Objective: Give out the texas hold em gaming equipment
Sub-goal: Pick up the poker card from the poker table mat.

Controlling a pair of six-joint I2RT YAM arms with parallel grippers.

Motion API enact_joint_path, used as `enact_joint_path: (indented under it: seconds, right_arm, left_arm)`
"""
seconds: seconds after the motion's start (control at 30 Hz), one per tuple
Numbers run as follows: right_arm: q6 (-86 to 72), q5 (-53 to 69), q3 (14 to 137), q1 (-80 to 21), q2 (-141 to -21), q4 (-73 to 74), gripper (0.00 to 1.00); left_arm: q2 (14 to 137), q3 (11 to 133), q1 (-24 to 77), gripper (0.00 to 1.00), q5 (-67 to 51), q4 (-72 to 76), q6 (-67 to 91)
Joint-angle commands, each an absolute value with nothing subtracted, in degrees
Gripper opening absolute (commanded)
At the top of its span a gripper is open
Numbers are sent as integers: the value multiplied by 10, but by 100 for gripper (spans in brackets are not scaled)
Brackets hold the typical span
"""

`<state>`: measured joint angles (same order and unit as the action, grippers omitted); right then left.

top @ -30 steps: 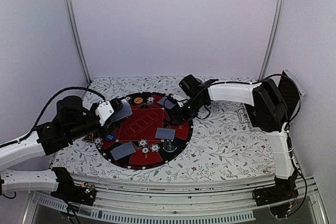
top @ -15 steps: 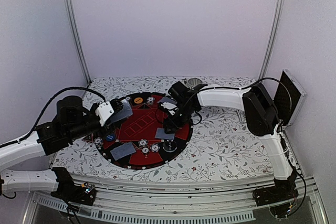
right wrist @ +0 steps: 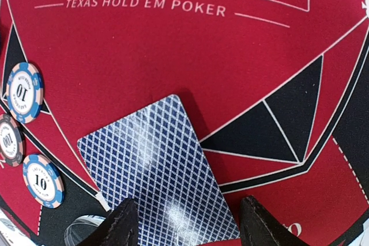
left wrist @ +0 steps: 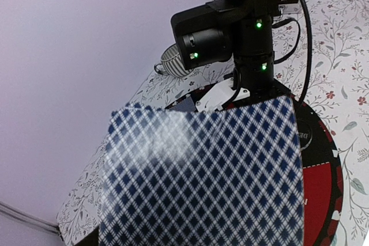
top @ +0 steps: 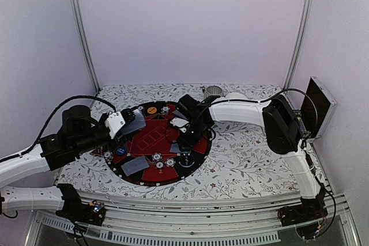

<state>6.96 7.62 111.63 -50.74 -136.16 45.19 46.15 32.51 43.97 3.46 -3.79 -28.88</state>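
A thin, glossy playing card [right wrist: 155, 165] with a blue diamond-lattice back lay flat on the round red-and-black felt mat [right wrist: 173, 56]. Its near end sat between the spread, empty fingers of the right gripper [right wrist: 187, 223]. A careless lift could drag that slick card across the felt toward the round blue-and-white poker chips [right wrist: 23, 91] just beside it. The left gripper [top: 125, 124] clasped a raised stack of matching cards [left wrist: 202, 177], which could slip.

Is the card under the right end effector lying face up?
No, the card shows its blue diamond-patterned back, lying flat on the red mat.
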Motion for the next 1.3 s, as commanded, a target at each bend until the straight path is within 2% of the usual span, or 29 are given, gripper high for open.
enact_joint_path:
  seconds: [0.0, 0.17, 0.33, 0.43, 0.47, 0.7, 1.0, 1.13, 1.27]
  right_arm:
    - [71, 43, 1117, -529, -1400, 516, 58]
    - [61, 35, 1128, -531, -1420, 527, 45]
    - [48, 36, 1135, -531, -1422, 522, 24]
    - [42, 40, 1141, -531, -1423, 522, 5]
    - [40, 41, 1143, -531, -1423, 523, 3]
    - [30, 41, 1146, -526, -1394, 512, 2]
    - [3, 76, 1102, -484, -1279, 415, 2]
    - [-19, 20, 1089, -475, -1255, 402, 2]
    - [-23, -126, 1086, -475, -1242, 406, 2]
  left_arm:
    - [465, 336, 439, 53, 30, -28, -287]
    - [465, 337, 438, 53, 29, -29, -287]
    - [466, 337, 438, 53, 30, -29, -289]
    - [465, 336, 438, 53, 30, -29, -289]
    - [465, 336, 438, 53, 30, -29, -289]
    - [464, 337, 438, 53, 30, -29, -289]
    - [460, 336, 438, 53, 31, -30, -290]
    - [458, 336, 438, 53, 31, -29, -290]
    - [458, 336, 438, 53, 31, -29, -290]
